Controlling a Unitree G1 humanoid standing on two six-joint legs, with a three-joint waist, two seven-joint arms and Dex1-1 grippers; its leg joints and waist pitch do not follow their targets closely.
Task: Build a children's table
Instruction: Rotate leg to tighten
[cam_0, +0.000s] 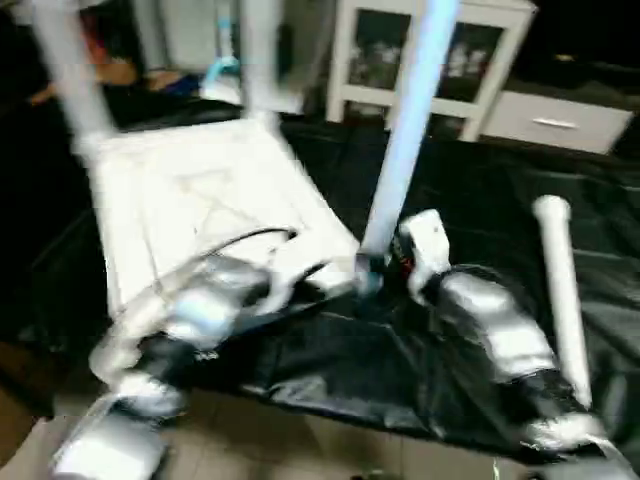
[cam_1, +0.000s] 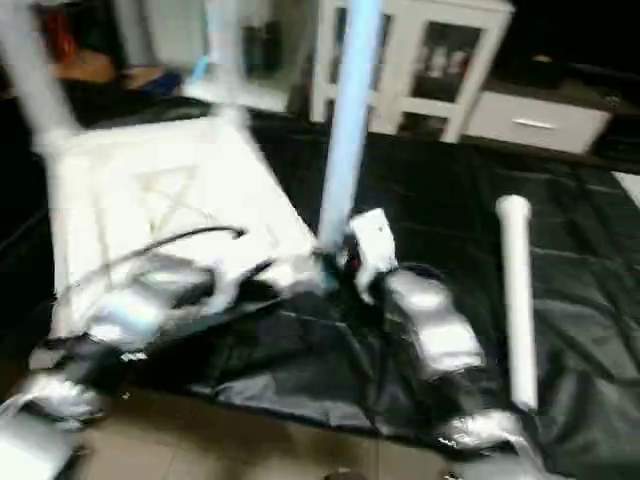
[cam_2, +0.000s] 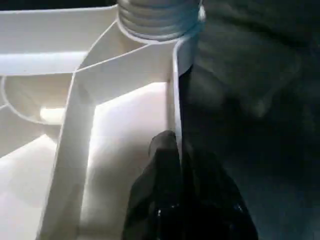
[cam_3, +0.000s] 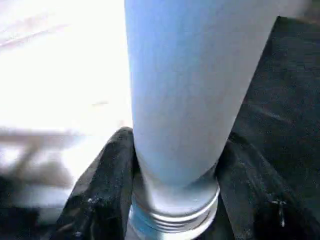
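Tabletop lies upside down on the black sheet, three legs standing in its sockets; the right gripper clasps the near-corner leg at its threaded base, the left gripper pinches the tabletop's rim beside it; a fourth leg lies loose, well right of the tabletop; no writing readable

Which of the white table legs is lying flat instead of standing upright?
The loose leg on the black sheet, right of the right gripper; the others stand in the tabletop.

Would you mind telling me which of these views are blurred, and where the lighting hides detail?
Left eye view: smeared, worst on the forearms and upright legs. Left wrist view: sharp tabletop ribs, dark to the right. Right wrist view: tabletop washed out beside the leg.
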